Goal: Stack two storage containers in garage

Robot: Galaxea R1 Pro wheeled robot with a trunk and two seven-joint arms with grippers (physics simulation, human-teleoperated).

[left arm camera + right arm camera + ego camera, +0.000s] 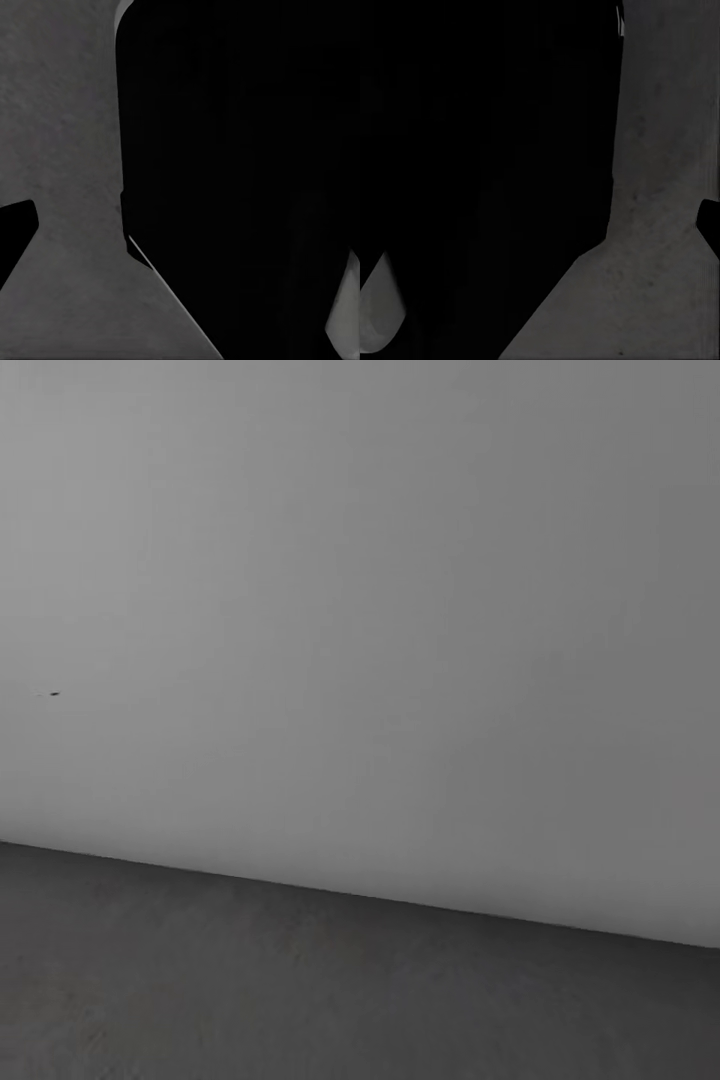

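The floor (300, 990) under me is dark grey speckled concrete, so I am in the garage, and it runs across the lower part of my head view up to the foot of a plain grey-white wall (380, 610). The seam between them slants down toward my right. A tiny dark speck (52, 693) sits on the wall at my left; I cannot make out what it is.

At my left wrist, a large black shape (240, 165) blocks most of the picture, with grey concrete (60, 150) showing beside it. At my right wrist, another black mass (480, 150) does the same, with concrete (660, 225) next to it. Both shapes are too dark to read, so I cannot tell whether my jaws are released or clenched on either side.
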